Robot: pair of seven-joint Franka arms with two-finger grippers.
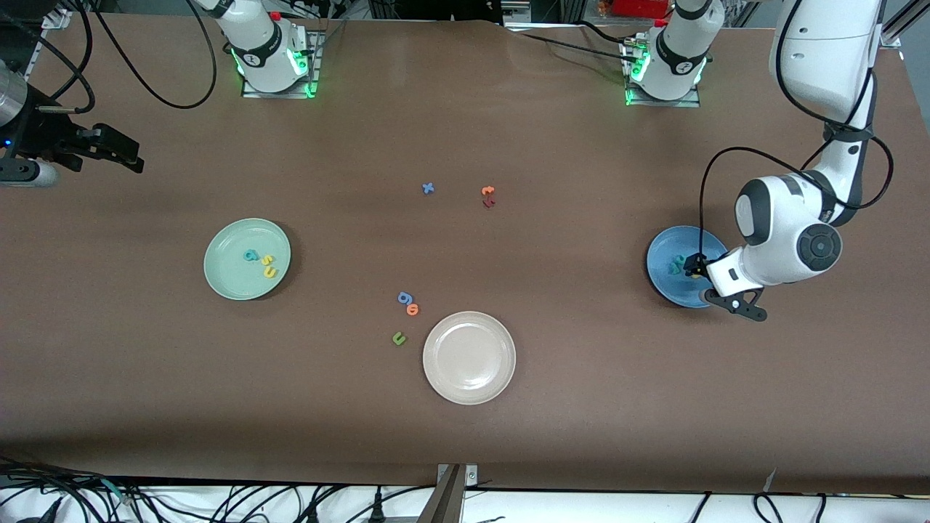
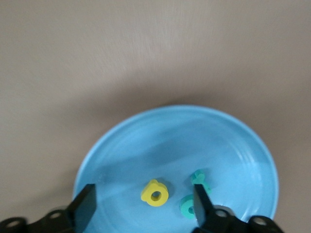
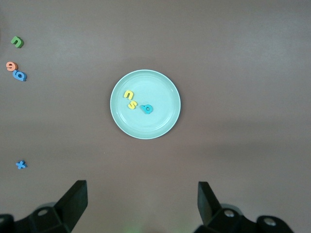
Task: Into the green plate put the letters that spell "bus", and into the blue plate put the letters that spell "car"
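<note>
With its fingers spread over the round sky-blue shallow plate (image 2: 146,141), the left tool (image 2: 144,204) should lift straight up, sparing the small yellow foam letter a (image 2: 155,193) and the two teal letters (right tool (image 3: 141,201) waits, also spread).

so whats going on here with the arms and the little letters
Two arms are sorting foam letters into plates. The left gripper hangs open just over the blue plate, which holds a yellow a, a teal c and a teal r. The green plate already holds the teal b, yellow s and yellow u. The right gripper waits open, high above the table.
</note>
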